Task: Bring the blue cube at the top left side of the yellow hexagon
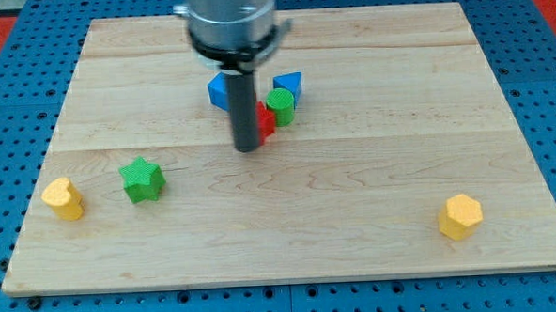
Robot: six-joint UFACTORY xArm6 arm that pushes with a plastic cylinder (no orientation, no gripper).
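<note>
My tip [248, 148] rests on the board just below a cluster of blocks near the top centre. A blue cube [222, 91] lies above and left of the tip, partly hidden by the rod. A red block [266, 119] touches the rod on its right; its shape is hidden. A green cylinder [280, 107] and a second blue block [289, 84] lie right of it. The yellow hexagon [460, 216] sits far off at the view's bottom right.
A green star [143, 179] and a yellow heart-like block [63, 198] lie at the view's left. The wooden board [354, 171] ends in edges on all sides, with a blue perforated surface [3, 112] around it.
</note>
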